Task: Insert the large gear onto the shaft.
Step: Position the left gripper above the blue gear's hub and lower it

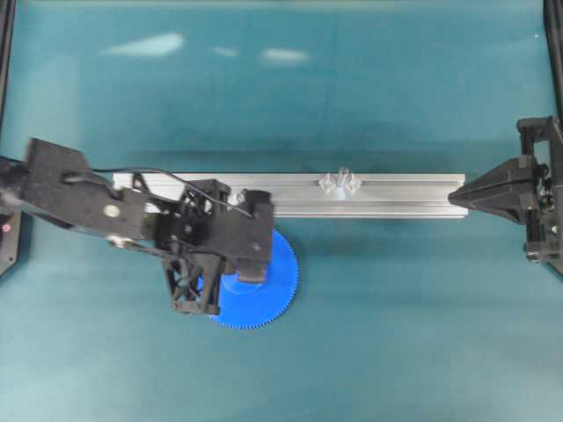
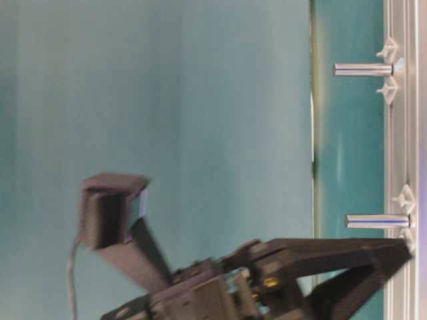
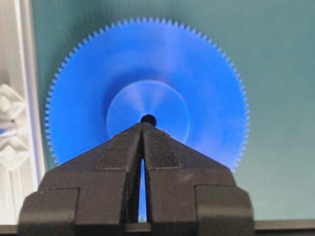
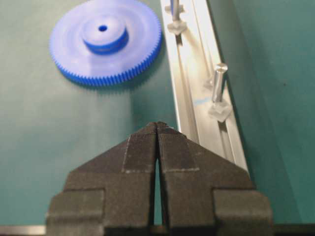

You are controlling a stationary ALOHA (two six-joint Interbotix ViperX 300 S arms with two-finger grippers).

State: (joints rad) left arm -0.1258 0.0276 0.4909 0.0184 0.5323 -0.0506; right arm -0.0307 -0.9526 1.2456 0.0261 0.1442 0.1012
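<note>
The large gear [image 1: 283,294], a flat bright-blue toothed disc, lies on the teal table just in front of the rail. My left gripper [image 1: 255,262] hangs over it. In the left wrist view the jaws [image 3: 142,125] are shut with nothing between them, their tips over the raised hub just short of the centre hole of the gear [image 3: 187,64]. The shaft [image 1: 341,178] stands upright mid-rail between two clear brackets, also seen as shaft [image 4: 218,83] and shaft [image 2: 363,69]. My right gripper [image 1: 457,195] is shut and empty, its tips [image 4: 157,124] at the rail's right end.
The aluminium rail [image 1: 396,200] runs left to right across the table's middle. A second similar pin [image 2: 377,221] with clear brackets stands on it further left, beside my left arm and close to the gear [image 4: 118,54]. Dark frame posts line both side edges.
</note>
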